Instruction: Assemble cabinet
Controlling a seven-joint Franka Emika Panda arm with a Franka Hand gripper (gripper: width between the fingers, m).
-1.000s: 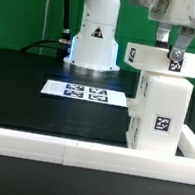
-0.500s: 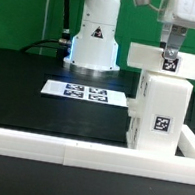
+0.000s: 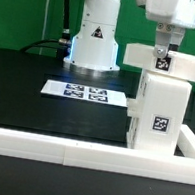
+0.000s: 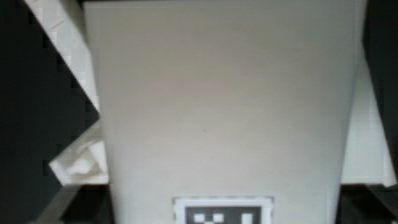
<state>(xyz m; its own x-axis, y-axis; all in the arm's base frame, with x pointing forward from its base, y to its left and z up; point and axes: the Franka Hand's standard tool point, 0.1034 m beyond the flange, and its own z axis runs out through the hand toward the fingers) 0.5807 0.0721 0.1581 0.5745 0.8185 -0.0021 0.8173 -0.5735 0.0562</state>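
white panel [image 3: 169, 63] gripped by the claw [image 3: 163, 59] sits atop the upright cabinet [image 3: 159, 113].

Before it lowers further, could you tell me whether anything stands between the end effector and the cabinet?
The gripped white panel does. The end effector grips the flat white top panel on the cabinet, and the wrist view shows only that panel's surface below.

The cabinet [image 3: 159, 113] looks like smooth, matt white plastic with printed black-and-white tags. The tabletop [image 3: 34, 101] is matt black, perhaps cloth-covered. The marker board [image 3: 86, 91] appears flat, white, paper-like.
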